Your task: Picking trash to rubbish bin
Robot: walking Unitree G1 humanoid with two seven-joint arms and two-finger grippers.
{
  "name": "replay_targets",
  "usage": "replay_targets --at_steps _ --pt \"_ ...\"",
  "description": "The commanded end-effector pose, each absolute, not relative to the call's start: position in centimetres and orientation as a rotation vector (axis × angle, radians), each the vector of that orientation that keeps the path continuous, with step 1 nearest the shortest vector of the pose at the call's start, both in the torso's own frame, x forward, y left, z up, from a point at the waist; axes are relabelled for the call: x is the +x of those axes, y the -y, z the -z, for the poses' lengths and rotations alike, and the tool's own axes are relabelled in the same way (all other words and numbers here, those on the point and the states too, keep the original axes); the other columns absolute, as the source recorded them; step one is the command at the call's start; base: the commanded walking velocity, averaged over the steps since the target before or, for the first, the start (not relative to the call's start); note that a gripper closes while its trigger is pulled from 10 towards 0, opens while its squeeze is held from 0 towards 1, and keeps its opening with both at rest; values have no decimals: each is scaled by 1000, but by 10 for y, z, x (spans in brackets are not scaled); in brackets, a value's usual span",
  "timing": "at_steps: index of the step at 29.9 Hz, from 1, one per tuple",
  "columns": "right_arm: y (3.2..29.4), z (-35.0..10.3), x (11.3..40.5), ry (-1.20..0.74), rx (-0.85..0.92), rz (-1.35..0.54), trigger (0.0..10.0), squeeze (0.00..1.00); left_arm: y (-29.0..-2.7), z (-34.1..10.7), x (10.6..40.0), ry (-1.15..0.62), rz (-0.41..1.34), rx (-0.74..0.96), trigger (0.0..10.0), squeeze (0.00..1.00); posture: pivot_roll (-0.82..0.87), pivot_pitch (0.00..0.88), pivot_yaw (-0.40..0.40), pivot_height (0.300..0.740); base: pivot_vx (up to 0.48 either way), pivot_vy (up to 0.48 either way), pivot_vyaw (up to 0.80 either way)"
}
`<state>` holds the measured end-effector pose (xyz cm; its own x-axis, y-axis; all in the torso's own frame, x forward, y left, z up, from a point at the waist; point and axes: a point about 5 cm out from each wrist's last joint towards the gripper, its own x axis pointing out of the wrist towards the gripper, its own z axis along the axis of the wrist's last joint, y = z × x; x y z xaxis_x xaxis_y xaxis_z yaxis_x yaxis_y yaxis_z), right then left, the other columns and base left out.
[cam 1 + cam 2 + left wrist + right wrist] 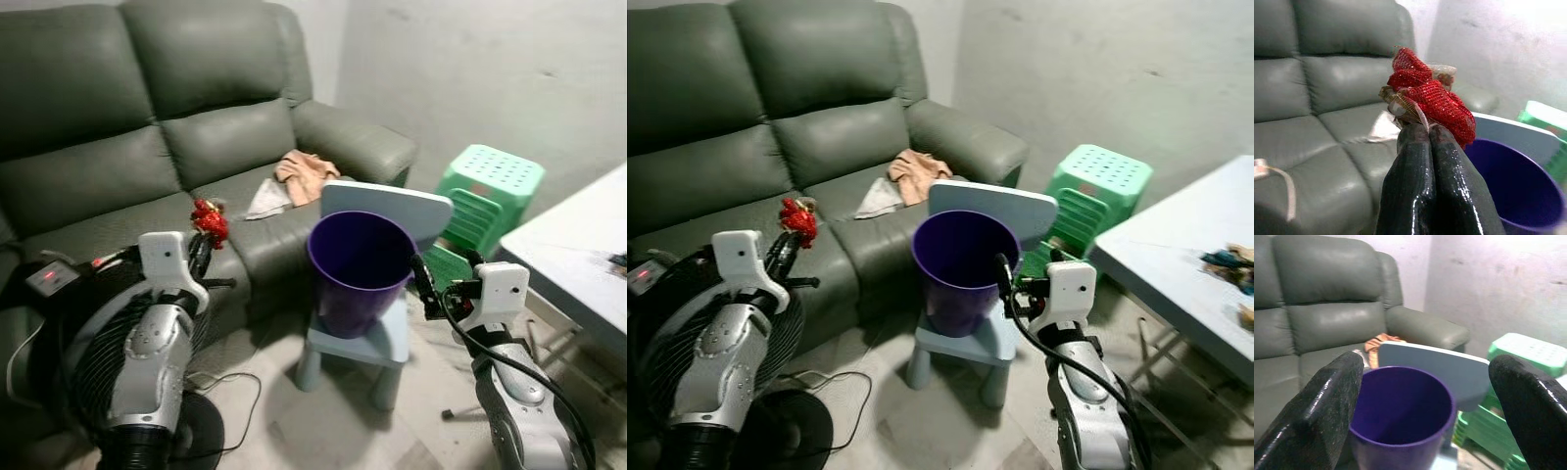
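Note:
A purple bin (pixel 359 266) stands on a small light-blue chair (pixel 384 206) in front of the sofa. My left gripper (pixel 206 235) is raised to the left of the bin, shut on a crumpled red mesh trash piece (pixel 1425 95) with a bit of gold in it. The red mesh piece (pixel 209 220) sits at the fingertips, over the sofa seat. My right gripper (pixel 419 277) hovers just right of the bin's rim, open with nothing between its fingers (pixel 1327 401). The bin (pixel 1400 413) looks empty inside.
A grey-green sofa (pixel 108 147) holds an orange cloth (pixel 307 173) and a white paper (pixel 266 199). Green stools (pixel 485 201) stand stacked by the wall. A white table (pixel 578 255) edges in at right. A black fan (pixel 88 352) and cable lie at lower left.

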<state>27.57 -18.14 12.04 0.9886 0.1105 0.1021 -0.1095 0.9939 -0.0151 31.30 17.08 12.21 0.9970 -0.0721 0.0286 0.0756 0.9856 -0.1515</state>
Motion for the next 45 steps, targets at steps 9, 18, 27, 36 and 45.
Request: replay_targets --at_steps 9,18,27,36,45 --pt "182 -123 276 106 -2 -101 10000 0 -166 -132 315 60 123 -141 10000 0 -18 0 -45 740 330 0 0" --pt "182 -123 275 103 3 -95 10000 0 -166 -134 315 66 126 -147 10000 0 -21 0 -45 740 480 0 0" --pt "181 -123 274 101 7 -101 10000 0 -168 -132 317 43 93 -131 10000 0 -20 0 -45 740 335 0 0" --pt "180 -123 275 83 8 -123 10000 0 -170 -133 319 34 111 -134 10000 0 -18 0 -47 740 0 0 0" --pt "180 -124 275 61 4 -143 10000 0 -180 -134 328 -4 212 -124 10000 0 -20 0 -51 740 0 0 0"
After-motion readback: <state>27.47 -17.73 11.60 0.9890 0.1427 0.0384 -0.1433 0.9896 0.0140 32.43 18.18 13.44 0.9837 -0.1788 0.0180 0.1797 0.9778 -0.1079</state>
